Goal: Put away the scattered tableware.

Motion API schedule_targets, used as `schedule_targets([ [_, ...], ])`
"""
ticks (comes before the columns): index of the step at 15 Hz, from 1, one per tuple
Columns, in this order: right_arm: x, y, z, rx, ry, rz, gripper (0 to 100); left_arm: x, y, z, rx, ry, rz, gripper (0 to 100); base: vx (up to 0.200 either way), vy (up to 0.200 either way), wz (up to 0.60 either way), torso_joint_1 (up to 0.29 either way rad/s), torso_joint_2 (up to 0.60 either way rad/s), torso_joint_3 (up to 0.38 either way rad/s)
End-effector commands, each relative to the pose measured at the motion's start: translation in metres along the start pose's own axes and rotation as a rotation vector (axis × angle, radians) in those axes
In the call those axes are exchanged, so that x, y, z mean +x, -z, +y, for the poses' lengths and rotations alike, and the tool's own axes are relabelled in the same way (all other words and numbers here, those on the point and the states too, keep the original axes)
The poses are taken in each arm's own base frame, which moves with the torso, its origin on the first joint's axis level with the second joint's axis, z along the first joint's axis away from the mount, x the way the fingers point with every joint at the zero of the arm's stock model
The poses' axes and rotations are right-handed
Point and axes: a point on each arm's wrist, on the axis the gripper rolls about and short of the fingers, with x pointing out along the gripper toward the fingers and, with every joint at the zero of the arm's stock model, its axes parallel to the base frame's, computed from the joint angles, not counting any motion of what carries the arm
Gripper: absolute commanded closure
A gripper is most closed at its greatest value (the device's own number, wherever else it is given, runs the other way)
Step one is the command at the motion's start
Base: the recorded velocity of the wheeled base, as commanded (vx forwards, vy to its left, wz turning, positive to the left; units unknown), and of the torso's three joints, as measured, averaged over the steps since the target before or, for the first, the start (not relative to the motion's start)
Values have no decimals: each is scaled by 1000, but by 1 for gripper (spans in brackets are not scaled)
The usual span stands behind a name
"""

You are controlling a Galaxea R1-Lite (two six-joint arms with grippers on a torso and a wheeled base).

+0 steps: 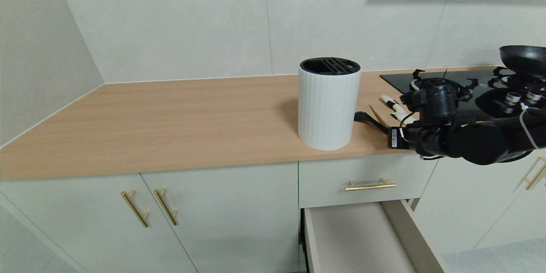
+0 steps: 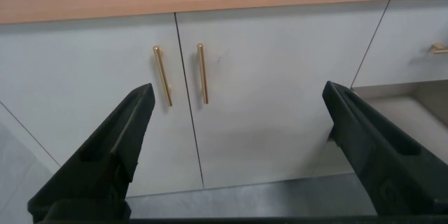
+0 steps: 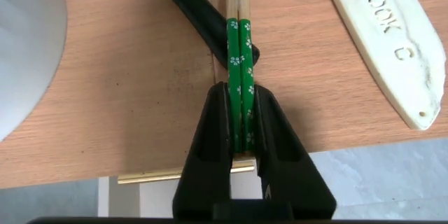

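A pair of wooden chopsticks with green flowered ends [image 3: 240,42] lies on the wooden counter [image 1: 192,115], right of the white ribbed utensil holder [image 1: 329,104]. My right gripper [image 3: 241,101] is at the counter's front edge, shut on the green ends. In the head view the chopsticks [image 1: 377,116] run back from the right gripper [image 1: 396,135]. A black utensil handle [image 3: 192,14] lies beside them, partly under them. A white utensil [image 3: 388,35] lies on their other side. My left gripper [image 2: 238,94] hangs open in front of the cabinet doors, holding nothing.
An open drawer [image 1: 401,230] juts out below the counter, under the right arm. A black cooktop [image 1: 401,79] with burner grates and a black pan [image 1: 522,57] sits at the back right. Two brass handles [image 2: 162,75] mark the cabinet doors.
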Motion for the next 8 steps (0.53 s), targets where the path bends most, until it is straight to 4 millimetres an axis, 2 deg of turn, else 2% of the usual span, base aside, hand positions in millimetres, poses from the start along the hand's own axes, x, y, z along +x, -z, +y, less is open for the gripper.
schedule_targets([
  [1, -3, -2, 0, 2, -1, -6, 100, 0, 0, 0, 0, 0, 0, 0, 0, 0, 0, 0, 0, 0],
  [5, -11, -5, -2, 14, -3, -16, 100, 0, 0, 0, 0, 0, 0, 0, 0, 0, 0, 0, 0, 0],
  [7, -25, -9, -4, 37, -6, -34, 100, 0, 0, 0, 0, 0, 0, 0, 0, 0, 0, 0, 0, 0],
  [8, -45, -12, -8, 41, -3, -59, 100, 0, 0, 0, 0, 0, 0, 0, 0, 0, 0, 0, 0, 0],
])
